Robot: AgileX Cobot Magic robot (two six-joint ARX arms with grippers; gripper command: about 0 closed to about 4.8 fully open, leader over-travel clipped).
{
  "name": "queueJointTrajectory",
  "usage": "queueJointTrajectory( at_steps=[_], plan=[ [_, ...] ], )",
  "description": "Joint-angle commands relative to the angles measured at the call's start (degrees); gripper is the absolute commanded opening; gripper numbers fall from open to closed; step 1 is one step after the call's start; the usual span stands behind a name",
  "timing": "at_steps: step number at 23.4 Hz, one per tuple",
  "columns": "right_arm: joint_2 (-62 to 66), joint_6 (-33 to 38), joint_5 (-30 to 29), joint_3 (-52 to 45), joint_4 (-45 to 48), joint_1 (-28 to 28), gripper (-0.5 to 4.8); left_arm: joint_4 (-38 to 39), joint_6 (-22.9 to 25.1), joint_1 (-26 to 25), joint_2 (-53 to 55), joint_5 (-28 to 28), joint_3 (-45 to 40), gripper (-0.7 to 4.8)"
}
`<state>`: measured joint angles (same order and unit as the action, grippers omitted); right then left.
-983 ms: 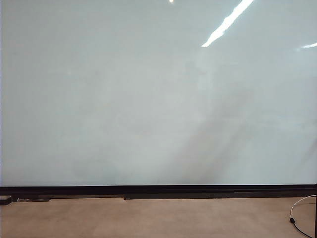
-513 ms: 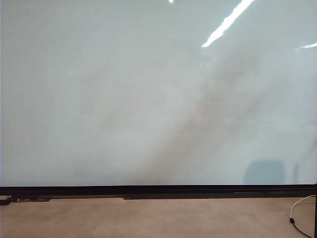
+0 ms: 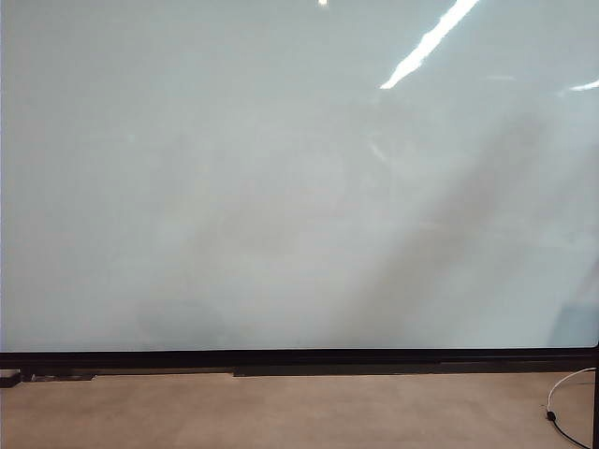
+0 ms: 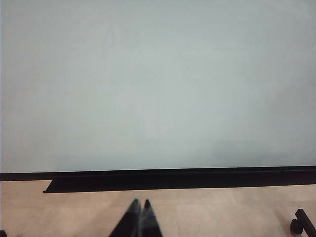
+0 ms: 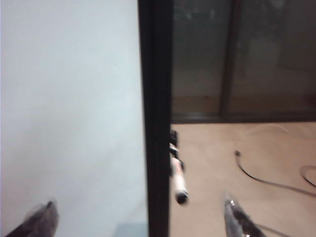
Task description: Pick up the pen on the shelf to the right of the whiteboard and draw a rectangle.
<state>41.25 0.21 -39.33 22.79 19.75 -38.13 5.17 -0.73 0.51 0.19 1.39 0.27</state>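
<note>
The whiteboard (image 3: 281, 187) fills the exterior view, glossy white with a thin black lower frame (image 3: 299, 357); neither gripper appears there. In the right wrist view the pen (image 5: 177, 180), slim and white with a dark tip, sits on a small black shelf bracket (image 5: 173, 148) against the board's black side frame (image 5: 155, 123). My right gripper (image 5: 138, 203) is open wide, its fingertips (image 5: 231, 210) apart on either side of the frame and pen, touching neither. My left gripper (image 4: 139, 206) is shut and empty, low before the whiteboard (image 4: 158, 84). No rectangle shows.
A thin cable (image 3: 562, 412) lies on the tan floor at the lower right, also seen as a cable (image 5: 261, 180) beyond the pen. Dark glass panels (image 5: 247, 59) stand behind the board's side. A black foot (image 4: 302, 224) sits by the floor.
In the exterior view the faint grey shadow on the board has swung rightward, and a bluish reflection that appeared low on the right has slid to the right edge.
</note>
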Motion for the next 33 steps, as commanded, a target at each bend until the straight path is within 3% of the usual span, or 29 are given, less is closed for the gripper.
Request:
queueJointTrajectory(
  at_steps=[1,11,21,29,33],
  plan=[
    [6.03,0.52,-2.51,0.28,8.85,0.09,4.32,-0.50,0.07,-0.02,0.00,0.13,0.11,-0.04],
    [34.40,-0.04,-1.27,1.03,31.12,1.09,4.31,-0.52,0.07,0.00,0.00,0.15,0.11,-0.04],
    [52.61,-1.95,0.26,9.29,37.90,6.45,4.32,-0.50,0.07,-0.02,0.00,0.13,0.11,-0.04],
    [57.92,-1.68,1.77,9.62,44.85,7.45,4.31,-0.52,0.07,-0.02,0.00,0.13,0.11,-0.04],
    [61.81,1.95,1.92,10.73,51.04,7.48,4.31,-0.50,0.07,-0.02,0.00,0.11,0.11,-0.04]
  ],
)
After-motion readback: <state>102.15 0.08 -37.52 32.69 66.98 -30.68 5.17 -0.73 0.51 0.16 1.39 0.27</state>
